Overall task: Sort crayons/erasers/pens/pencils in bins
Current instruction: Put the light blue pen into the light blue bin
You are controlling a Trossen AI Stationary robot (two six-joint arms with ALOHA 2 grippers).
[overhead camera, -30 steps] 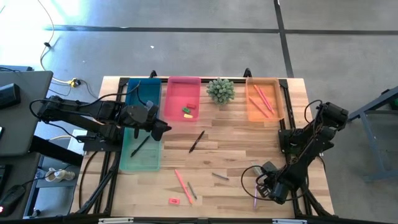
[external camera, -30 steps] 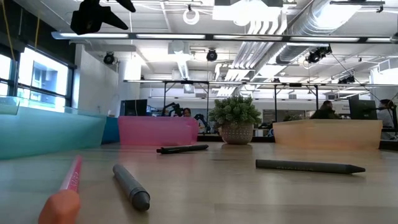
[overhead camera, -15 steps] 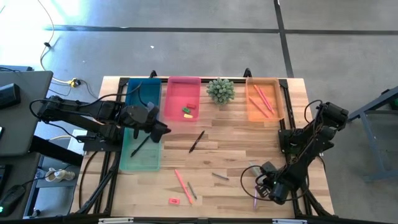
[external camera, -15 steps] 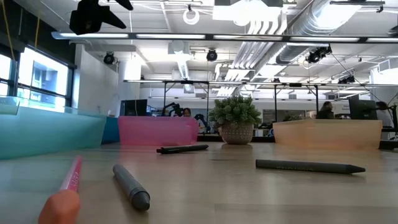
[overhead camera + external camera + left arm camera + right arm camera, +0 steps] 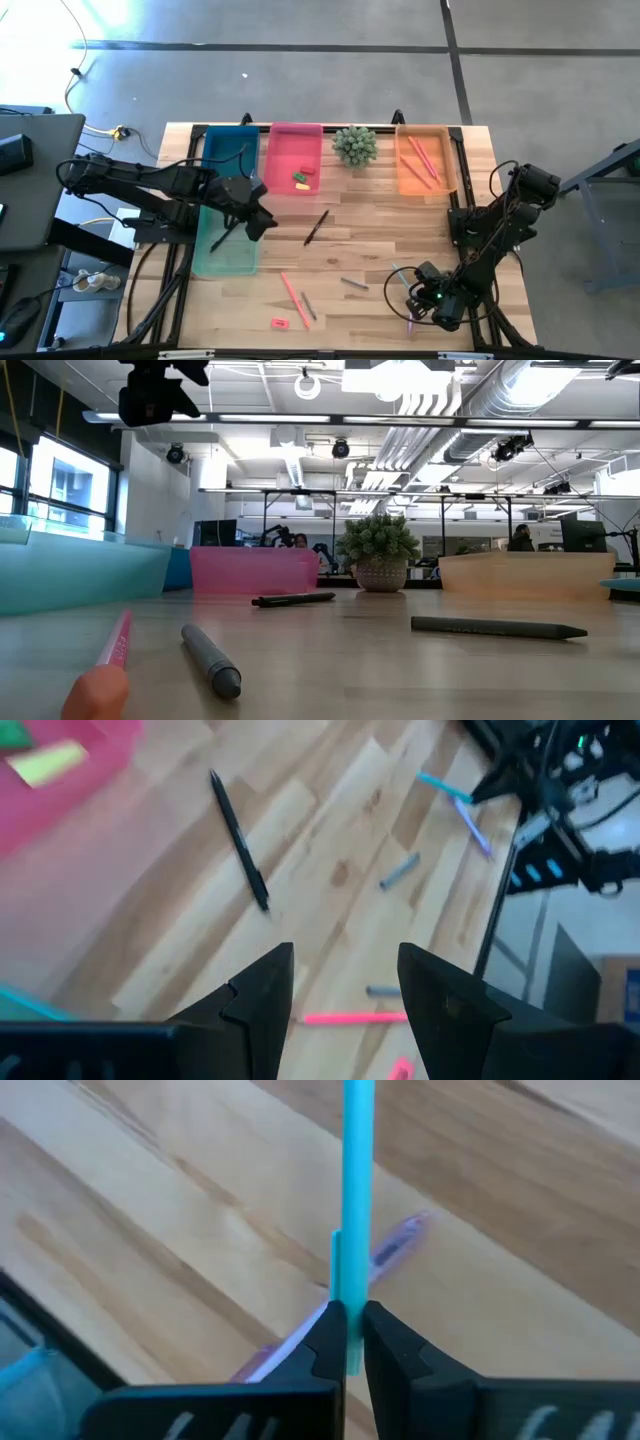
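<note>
My right gripper [image 5: 414, 297] is at the near right of the table, shut on a thin teal pen [image 5: 354, 1190]. A purple pencil [image 5: 396, 1243] lies on the wood just under it. My left gripper [image 5: 262, 219] hangs open above the right edge of the pale teal bin [image 5: 212, 262], holding nothing; in the low view my left gripper [image 5: 160, 390] is high up. A black pen [image 5: 316, 227] lies mid-table. A pink pencil [image 5: 292, 296], two grey crayons [image 5: 352, 284] and a red eraser [image 5: 279, 322] lie nearer the front edge. My right gripper pinches the teal pen near one end [image 5: 350, 1295] between its two fingers. The fingers slant steeply down and lie across the pen, which sticks out sideways from the fingertips. The pen crosses above the purple pencil; whether its far end touches the wood I cannot tell.
The blue bin [image 5: 230, 150], the pink bin [image 5: 283, 150] with green and yellow erasers, a spiky green plant [image 5: 355, 145] and the orange bin [image 5: 446, 170] with pink pencils line the far edge. A black pen [image 5: 225, 235] lies in the teal bin.
My left gripper has sunk a little and gone toward the table's near edge, rolling slightly, still open. My right gripper has tipped a little in place with the teal pen, whose tip now shows at the right edge of the low view.
</note>
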